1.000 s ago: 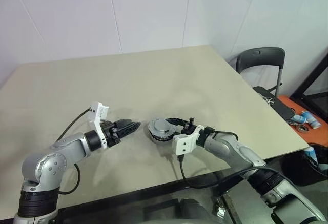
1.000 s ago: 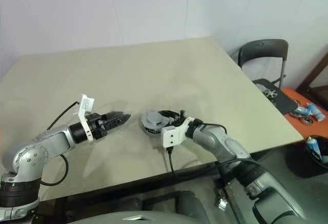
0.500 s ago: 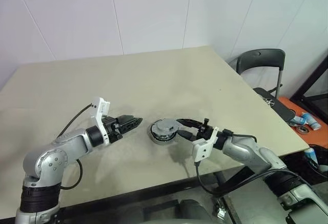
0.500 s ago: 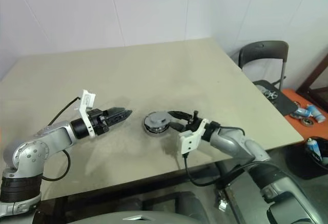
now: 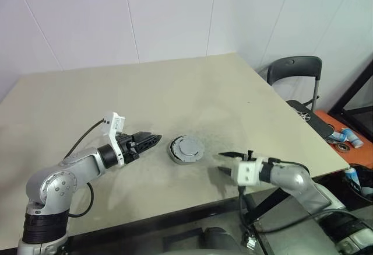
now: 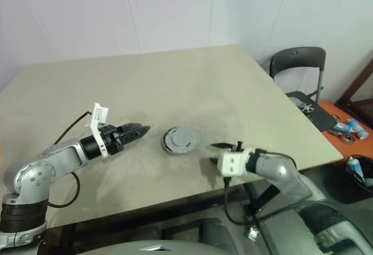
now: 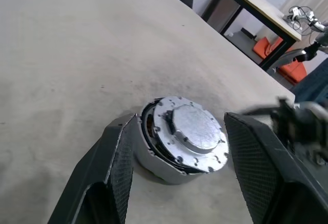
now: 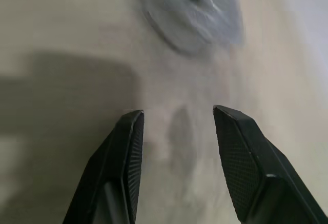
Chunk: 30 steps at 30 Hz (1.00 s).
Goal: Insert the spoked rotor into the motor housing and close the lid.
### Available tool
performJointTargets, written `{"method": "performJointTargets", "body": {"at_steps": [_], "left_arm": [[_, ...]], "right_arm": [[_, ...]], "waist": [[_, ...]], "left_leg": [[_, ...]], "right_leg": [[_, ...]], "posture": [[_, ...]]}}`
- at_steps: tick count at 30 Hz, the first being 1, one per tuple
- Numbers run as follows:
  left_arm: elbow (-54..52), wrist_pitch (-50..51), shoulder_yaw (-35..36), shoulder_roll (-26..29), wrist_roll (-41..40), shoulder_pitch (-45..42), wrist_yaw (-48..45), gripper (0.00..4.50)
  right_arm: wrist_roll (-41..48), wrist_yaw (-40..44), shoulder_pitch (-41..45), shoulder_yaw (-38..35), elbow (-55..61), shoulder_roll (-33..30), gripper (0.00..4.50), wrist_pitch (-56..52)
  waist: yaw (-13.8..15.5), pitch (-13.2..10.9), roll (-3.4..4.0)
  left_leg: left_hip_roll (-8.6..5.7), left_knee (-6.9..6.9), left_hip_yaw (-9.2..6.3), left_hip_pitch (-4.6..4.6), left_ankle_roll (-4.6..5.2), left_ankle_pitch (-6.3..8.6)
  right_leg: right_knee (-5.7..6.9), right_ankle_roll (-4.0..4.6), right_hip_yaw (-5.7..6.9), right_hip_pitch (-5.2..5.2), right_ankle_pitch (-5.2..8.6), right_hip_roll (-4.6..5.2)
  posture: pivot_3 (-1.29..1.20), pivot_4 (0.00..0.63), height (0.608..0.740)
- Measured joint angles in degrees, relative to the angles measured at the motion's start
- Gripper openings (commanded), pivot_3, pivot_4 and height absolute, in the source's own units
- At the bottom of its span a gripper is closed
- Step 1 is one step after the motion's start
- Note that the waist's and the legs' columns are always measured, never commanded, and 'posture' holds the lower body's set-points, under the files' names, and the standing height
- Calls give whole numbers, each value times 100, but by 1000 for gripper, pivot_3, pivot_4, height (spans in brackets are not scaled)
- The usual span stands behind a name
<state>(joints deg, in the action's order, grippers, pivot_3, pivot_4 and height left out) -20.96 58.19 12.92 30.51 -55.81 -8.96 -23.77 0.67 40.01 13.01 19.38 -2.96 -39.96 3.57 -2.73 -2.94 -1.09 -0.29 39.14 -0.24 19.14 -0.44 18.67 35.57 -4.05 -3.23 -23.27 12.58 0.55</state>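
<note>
Lid [image 5: 187, 148] on motor housing [image 7: 154, 157], right hand [image 5: 227, 163] apart, empty

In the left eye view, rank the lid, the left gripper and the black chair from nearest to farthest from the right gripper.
1. The lid, on the motor housing mid-table, just left of the right gripper.
2. The left gripper, on the far side of the lid, over the table's left part.
3. The black chair, off the table's right edge, clearly farthest.
</note>
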Motion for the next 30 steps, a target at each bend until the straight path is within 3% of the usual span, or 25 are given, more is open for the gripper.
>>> {"method": "performJointTargets", "body": {"at_steps": [2, 4, 7, 10, 14, 22, 30], "left_arm": [[-6, 1, -13, 8, -4, 0, -30, 2884], [-12, 1, -9, 42, -10, 8, -78, 2884], [-8, 0, -6, 53, -16, -31, -107, 2884], [18, -24, 48, 49, -23, -77, -128, 2884], [83, -57, 139, 32, -112, -295, -207, 2884], [361, -132, 196, 374, -58, -261, -534, 2884], [444, -292, 188, 380, 155, -182, -716, 2884]], "right_arm": [[790, 159, 657, -248, 220, 421, 2253, -1504], [1629, 108, 1359, -695, 616, 860, 2613, -2891], [2200, 167, 1645, -947, 1369, 948, 3471, -3704], [2317, 380, 1378, -688, 1712, 872, 4477, -4255], [2269, 317, 1303, -440, 1604, 991, 4477, -4688], [1998, 264, 1339, -437, 1224, 1109, 4477, -4486], [1685, 377, 912, -392, 859, 1142, 4477, -4014]], "waist": [[14, -5, 9], [40, -6, 10], [169, 0, 2], [212, 1, 4], [179, 0, 5], [184, 1, 5], [177, 1, 4]], "left_leg": [[0, 4, -8, -21, -1, -3], [6, 0, -18, -28, -1, -3], [4, -22, -37, -18, -1, -1], [-11, -27, -35, 43, -1, 0], [-24, -1, -16, 120, -2, -1], [-21, -2, -17, 117, -2, -1], [-21, -2, -16, 114, -1, -1]], "right_leg": [[9, 4, -1, -6, -3, -3], [19, 5, 8, -8, -2, -8], [8, 19, 31, -10, 12, -7], [-7, 22, 36, -55, 9, 10], [-4, -1, 17, -130, -9, 23], [-3, 4, 20, -129, -5, 16], [-1, 2, 19, -127, -7, 15]], "posture": [[0, 0, 740], [0, 0, 740], [0, 0, 740], [0, 0, 740], [0, 0, 740], [0, 0, 740], [0, 0, 740]]}}
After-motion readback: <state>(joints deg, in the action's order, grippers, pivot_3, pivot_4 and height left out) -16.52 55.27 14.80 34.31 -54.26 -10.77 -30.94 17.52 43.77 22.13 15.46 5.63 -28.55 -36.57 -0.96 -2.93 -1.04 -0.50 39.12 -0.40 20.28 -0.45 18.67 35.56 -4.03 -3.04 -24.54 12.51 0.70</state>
